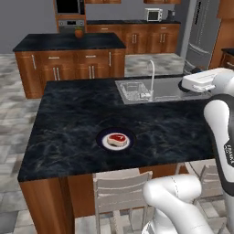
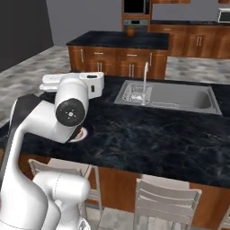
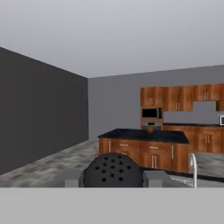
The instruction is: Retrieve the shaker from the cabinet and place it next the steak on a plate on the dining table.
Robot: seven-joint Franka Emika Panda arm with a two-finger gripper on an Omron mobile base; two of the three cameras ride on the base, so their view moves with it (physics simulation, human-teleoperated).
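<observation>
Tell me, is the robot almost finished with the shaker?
Partly. The fetching looks done: the end effector is shut on the black shaker, away from any cabinet. The robot now faces the dining table. Left: set the shaker beside the steak on the plate.

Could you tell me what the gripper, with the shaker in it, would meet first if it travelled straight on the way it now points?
The gripper, shut on the shaker, points level across the kitchen. The way looks free at first; the smaller island lies roughly ahead, though depth is unclear and it may pass above.
</observation>
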